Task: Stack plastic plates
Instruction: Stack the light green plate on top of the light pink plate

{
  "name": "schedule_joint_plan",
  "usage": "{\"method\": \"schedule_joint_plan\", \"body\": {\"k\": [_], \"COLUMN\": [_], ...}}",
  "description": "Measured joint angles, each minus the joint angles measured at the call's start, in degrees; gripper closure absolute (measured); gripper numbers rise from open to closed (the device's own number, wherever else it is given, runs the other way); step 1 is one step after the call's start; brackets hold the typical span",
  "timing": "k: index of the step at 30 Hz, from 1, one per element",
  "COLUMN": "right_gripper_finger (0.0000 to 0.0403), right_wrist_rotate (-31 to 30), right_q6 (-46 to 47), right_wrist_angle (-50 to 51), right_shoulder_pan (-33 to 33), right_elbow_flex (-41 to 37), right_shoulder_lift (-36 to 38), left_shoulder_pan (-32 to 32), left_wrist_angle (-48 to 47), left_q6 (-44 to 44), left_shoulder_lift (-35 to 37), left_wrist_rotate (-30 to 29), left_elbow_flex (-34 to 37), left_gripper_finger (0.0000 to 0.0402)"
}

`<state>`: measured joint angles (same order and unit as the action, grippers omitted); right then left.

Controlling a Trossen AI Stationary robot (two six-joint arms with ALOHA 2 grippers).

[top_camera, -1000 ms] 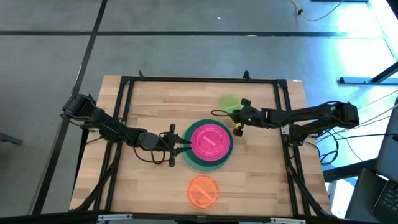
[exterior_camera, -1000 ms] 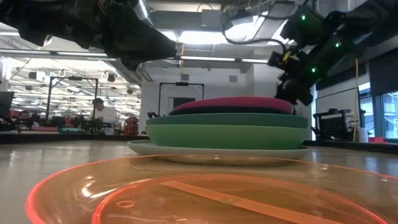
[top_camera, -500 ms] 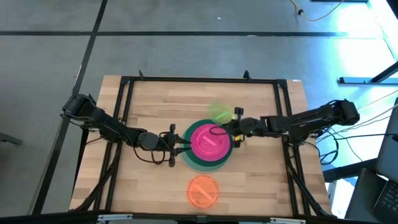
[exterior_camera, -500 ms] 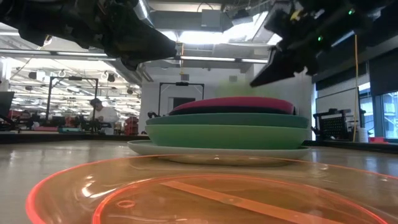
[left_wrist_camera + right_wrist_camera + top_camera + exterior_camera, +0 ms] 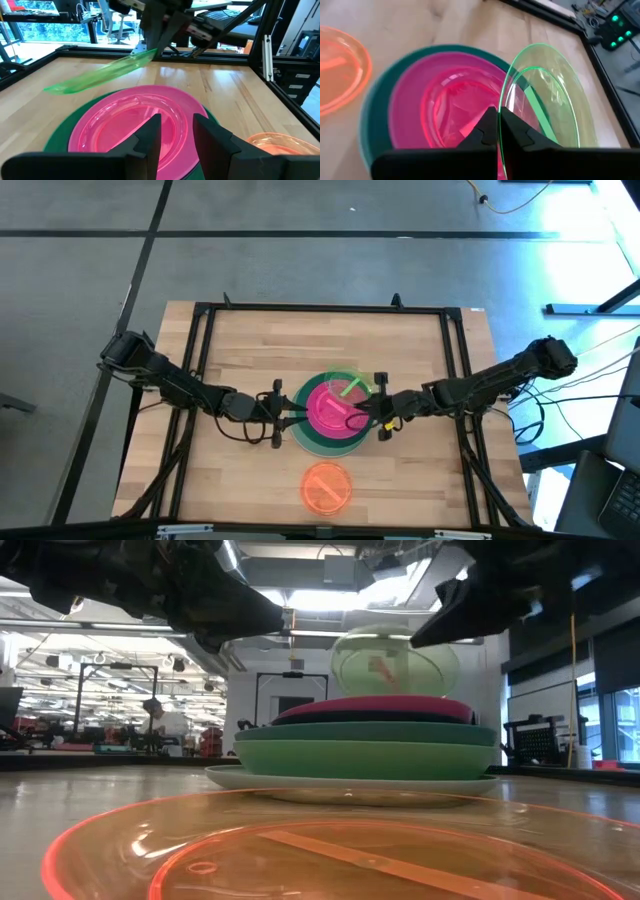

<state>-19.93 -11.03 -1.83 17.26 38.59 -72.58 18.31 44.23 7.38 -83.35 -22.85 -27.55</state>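
We start at the right gripper [image 5: 372,412], clenched on the rim of the small lime plate [image 5: 345,387] and holding it in the air over the stack. The relation that matters is tilt and offset: the lime plate slopes, its gripped edge toward the right arm and its free edge out over the far side of the pink plate [image 5: 336,406], which tops the stack of larger plates [image 5: 365,745]. To nest, we judge it must level out and centre over that pink plate.

The left gripper [image 5: 288,414] sits at the stack's opposite edge, its fingers [image 5: 150,137] parted with nothing between them, pointing at the pink plate's rim. It seems to be just clear of the plates, though we cannot be sure.

The low view shows no clear gap between lime plate and stack. The high view shows the 1 plate left aside, the small orange plate [image 5: 326,486], lying near the table's front edge.
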Motion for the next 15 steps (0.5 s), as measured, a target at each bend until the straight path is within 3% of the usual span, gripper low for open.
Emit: {"method": "schedule_joint_plan", "body": {"k": [15], "right_gripper_finger": [0.0402], "right_wrist_rotate": [6.1], "right_q6": [0.01], "right_wrist_angle": [-5.32], "right_shoulder_pan": [2.75], "right_elbow_flex": [0.0], "right_shoulder_lift": [-0.02], "left_shoulder_pan": [0.0], "left_wrist_angle": [0.0], "left_q6": [0.0], "left_shoulder_lift": [-0.01], "left_wrist_rotate": [-0.01], "left_elbow_flex": [-0.02], "left_gripper_finger": [0.0296]}}
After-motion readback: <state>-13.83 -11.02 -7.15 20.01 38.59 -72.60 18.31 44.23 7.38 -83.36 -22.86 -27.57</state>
